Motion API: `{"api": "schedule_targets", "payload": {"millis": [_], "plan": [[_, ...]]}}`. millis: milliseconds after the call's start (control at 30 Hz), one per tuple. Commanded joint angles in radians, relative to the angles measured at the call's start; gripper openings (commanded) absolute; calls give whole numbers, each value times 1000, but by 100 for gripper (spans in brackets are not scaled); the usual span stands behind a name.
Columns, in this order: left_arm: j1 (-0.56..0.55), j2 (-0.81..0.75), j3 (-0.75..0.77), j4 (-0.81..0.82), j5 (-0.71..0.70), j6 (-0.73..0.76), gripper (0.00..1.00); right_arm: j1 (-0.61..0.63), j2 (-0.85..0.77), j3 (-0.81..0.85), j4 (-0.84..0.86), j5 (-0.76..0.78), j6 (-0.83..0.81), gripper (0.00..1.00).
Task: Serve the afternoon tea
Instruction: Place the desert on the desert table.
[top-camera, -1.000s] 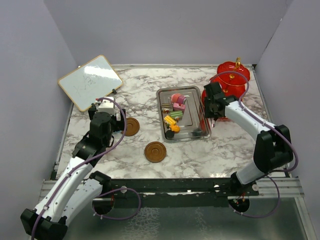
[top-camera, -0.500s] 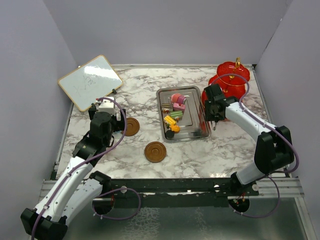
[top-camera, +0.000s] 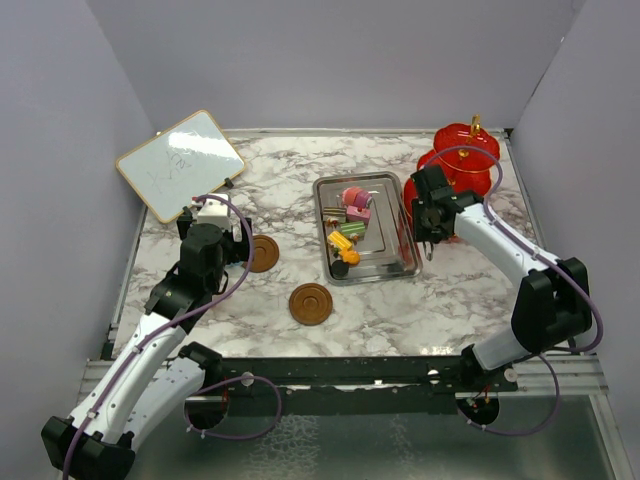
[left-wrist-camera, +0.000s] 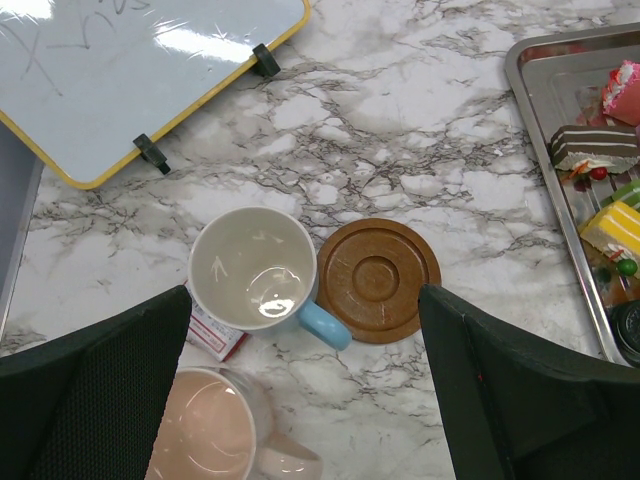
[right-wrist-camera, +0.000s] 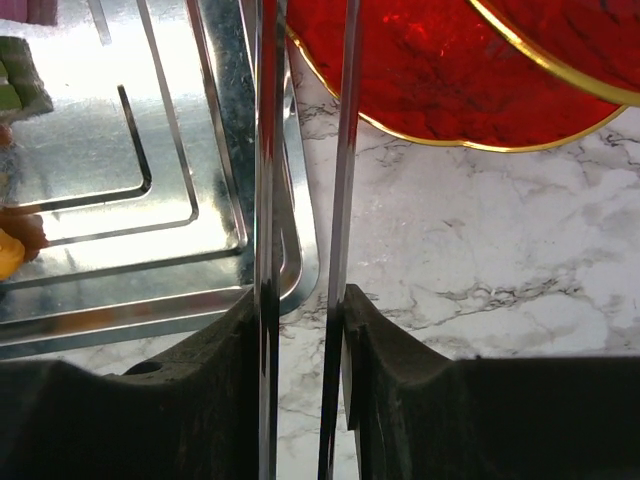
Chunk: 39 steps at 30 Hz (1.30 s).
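Right wrist view: right fingers (right-wrist-camera: 390, 360) clasp steel tongs (right-wrist-camera: 268, 200) at the tray (right-wrist-camera: 120, 200)'s right rim. The cake pieces (top-camera: 350, 228) inside look soft and crushable, so nip their sides gently. Left fingers (left-wrist-camera: 90, 370) gape, empty.

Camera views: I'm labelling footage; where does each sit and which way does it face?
Top external: above and behind the bases, looking down at the table; left arm and right arm both show.
Left wrist: on the left arm, looking down at the blue-handled cup, saucer and whiteboard; the open left end effector frames them.
Right wrist: on the right arm, looking down past metal tongs in the right end effector at the red stand.
Shared: both wrist views catch the steel tray.
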Motion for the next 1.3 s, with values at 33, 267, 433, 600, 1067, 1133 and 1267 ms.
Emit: {"api": "schedule_targets", "payload": {"millis": [33,267,433,600,1067,1133,1267], "plan": [[5,-1,37,-2,25,-5,99,4,-31,-32,10,-55,13,31],[6,0,37,-2,26,-4,99,4,-34,-24,12,-23,6,30],[6,5,39,-3,26,-4,99,5,12,-12,-25,1,4,30],[6,4,37,-2,28,-3,99,5,27,-27,-10,31,5,30],[7,14,36,-2,33,-3,99,4,132,13,129,127,-26,31],[6,18,37,-4,36,-3,99,4,120,12,148,120,-33,31],[6,20,37,-3,37,-3,99,4,94,32,114,65,-39,31]]}}
